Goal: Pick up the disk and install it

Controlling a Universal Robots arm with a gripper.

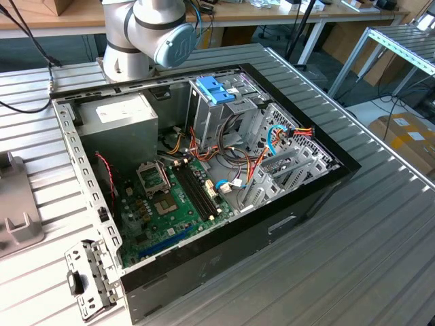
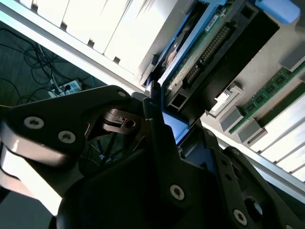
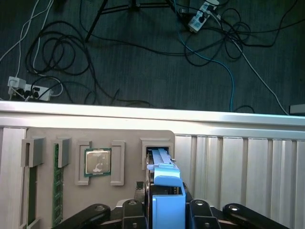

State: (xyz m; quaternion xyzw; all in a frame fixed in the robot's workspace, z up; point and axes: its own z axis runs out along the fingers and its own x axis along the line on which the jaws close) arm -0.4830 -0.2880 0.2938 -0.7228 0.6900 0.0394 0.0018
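The jaws are closed on the disk: in the first wrist view the gripper has one black finger against each side of the bright blue carrier, with the blue tab between them. The second wrist view shows the gripper from the side, a fingertip touching the carrier's edge.

There is one disk. It stands on edge in a slot of a grey fixture plate, which lies on a ribbed metal table. The same plate holds one processor chip in a square recess and two green memory sticks, each in its own slot and well apart from the disk.

The second wrist view shows the disk's face: a dark body, a green circuit board with a row of connector pins, and blue rails along its long edges. The first wrist view shows it edge-on, and beyond the table a dark floor with loose cables and power strips.

The exterior view takes in one open computer case, with one grey power supply, one motherboard and one light-blue bracket on top of the drive cage. The arm's base stands behind the case.
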